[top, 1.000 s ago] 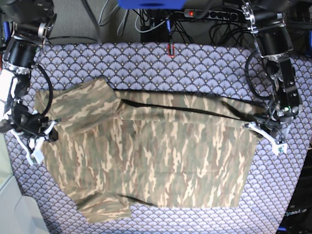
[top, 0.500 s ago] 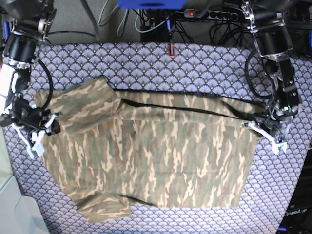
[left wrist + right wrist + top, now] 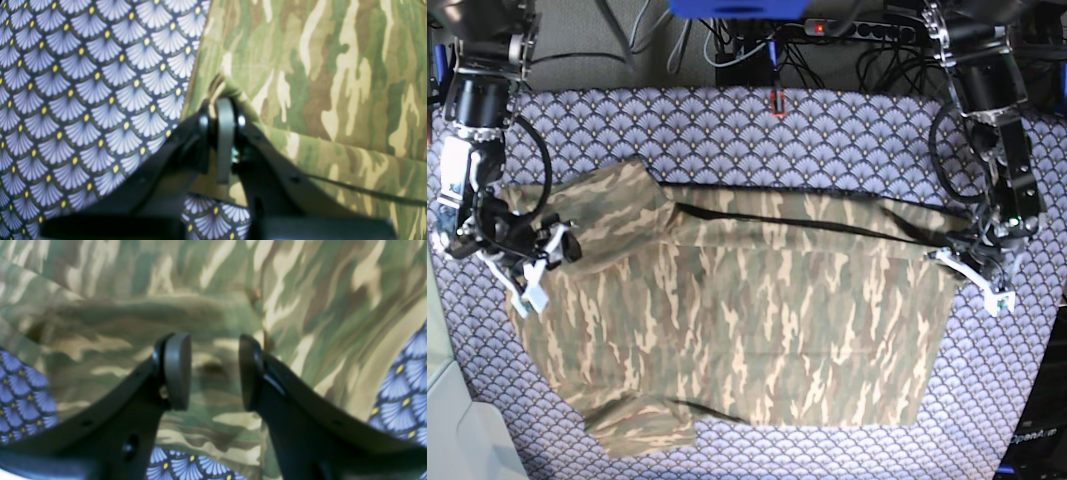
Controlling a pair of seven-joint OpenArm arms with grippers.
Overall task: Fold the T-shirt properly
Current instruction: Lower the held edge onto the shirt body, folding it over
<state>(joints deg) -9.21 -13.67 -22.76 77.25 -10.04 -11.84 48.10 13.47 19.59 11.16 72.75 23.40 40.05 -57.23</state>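
Note:
The camouflage T-shirt (image 3: 747, 310) lies spread across the table, sleeves toward the left, with a dark inner strip showing along its upper fold. At the shirt's right edge my left gripper (image 3: 972, 268) is shut on a pinch of the T-shirt's hem (image 3: 217, 88); the left gripper (image 3: 223, 110) shows closed pads with cloth bunched between them. Over the left side by the upper sleeve, my right gripper (image 3: 540, 262) is open. In the right wrist view the right gripper (image 3: 215, 370) has its pads apart above the T-shirt (image 3: 213, 290), gripping nothing.
A purple-grey fan-scale cloth (image 3: 727, 130) covers the table under the shirt. Cables and a power strip (image 3: 847, 30) run along the back edge. A white object (image 3: 467, 440) sits at the front left corner, and a dark box (image 3: 1037, 440) at the front right.
My right gripper has opened, letting go of the shirt's left edge, and has shifted up and right over the sleeve. The left gripper has stayed put, still shut on the hem.

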